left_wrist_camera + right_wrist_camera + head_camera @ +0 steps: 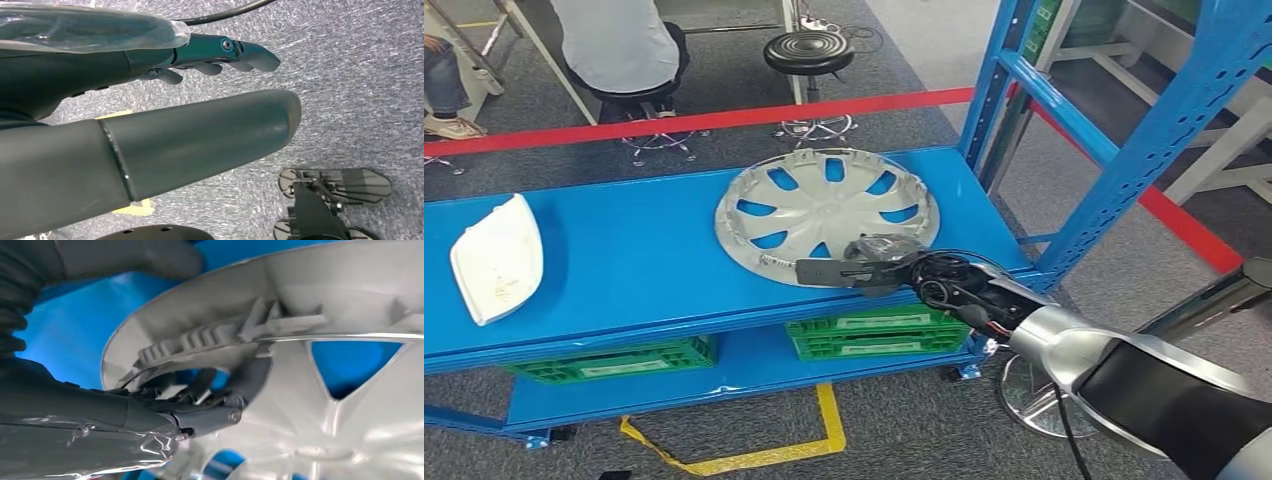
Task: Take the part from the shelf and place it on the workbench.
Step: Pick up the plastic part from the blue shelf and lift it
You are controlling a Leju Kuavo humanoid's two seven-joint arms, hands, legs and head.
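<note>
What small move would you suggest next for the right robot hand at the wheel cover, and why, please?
Probably close the fingers firmly and lift slightly. The right robot hand is at the near rim of the silver wheel cover, fingers hooked over the rim, thumb beyond its edge, while the cover looks to lie flat on the blue shelf. A short lift would test the hold.

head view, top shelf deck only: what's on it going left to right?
white part → silver hubcap, with the right hand at its near rim → blue shelf upright.
</note>
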